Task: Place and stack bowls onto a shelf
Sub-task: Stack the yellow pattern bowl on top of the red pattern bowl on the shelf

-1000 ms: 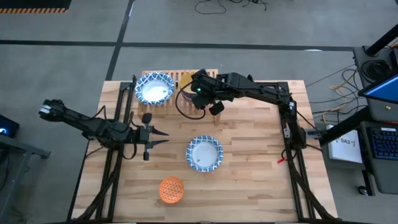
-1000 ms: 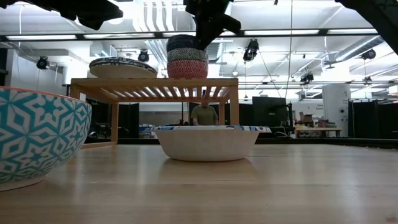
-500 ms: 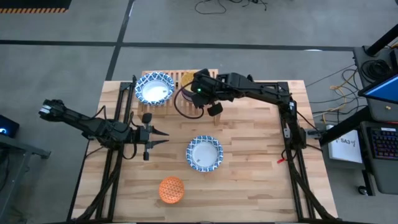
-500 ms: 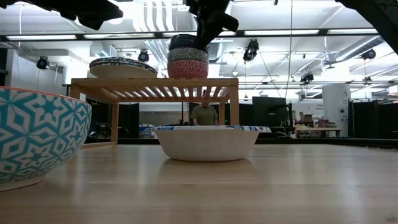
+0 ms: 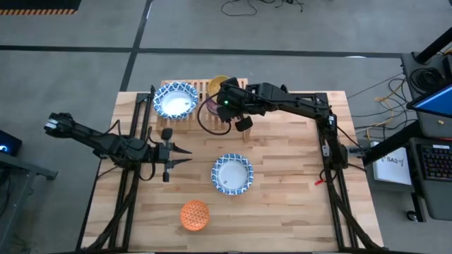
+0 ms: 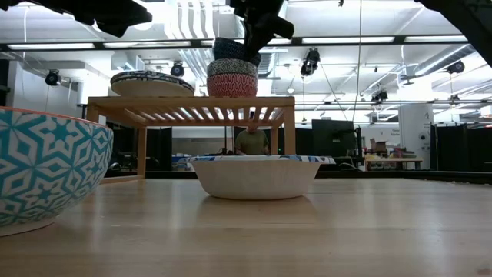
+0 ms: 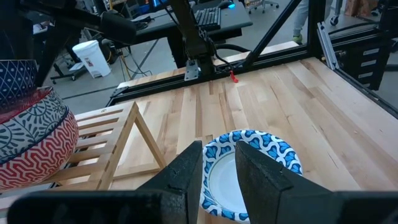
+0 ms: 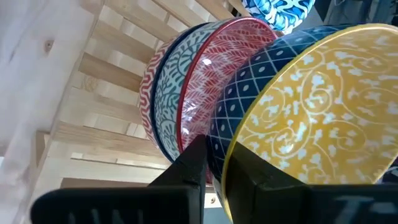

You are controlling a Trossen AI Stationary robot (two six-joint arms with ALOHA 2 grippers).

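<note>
The light-wood shelf [image 5: 206, 90] stands at the table's far edge. A wide blue-patterned bowl [image 5: 175, 101] rests on its slats, and beside it sits a red bowl [image 6: 232, 78]. My right gripper [image 8: 214, 155] is over the red bowl, shut on a smaller bowl [image 6: 234, 51] that is dark blue outside and yellow inside. Another wide blue bowl [image 5: 232, 174] sits on the table's middle. An orange bowl [image 5: 195, 215] stands near the near edge. My left gripper [image 5: 176, 154] hovers open left of the middle bowl. My right gripper holds the dark blue bowl by its rim [image 8: 225, 144], one finger on the yellow inside [image 8: 255, 177] and one on the blue outer wall [image 8: 189, 168]. It comes from above, slanting. The bowl hangs tilted, its lower side inside the red bowl [image 8: 186, 93].
The shelf's right part [image 5: 244, 86] lies under my right arm. Bare tabletop [image 5: 289, 183] stretches right of the middle bowl. Black frame rails [image 5: 328, 162] run along the table's sides. A person [image 6: 251, 141] stands far behind the table.
My right gripper has tipped a little. The dark blue bowl, which sat level in the red bowl, now stands tilted with one side raised, and its yellow inside shows from above. The left arm has kept still.
</note>
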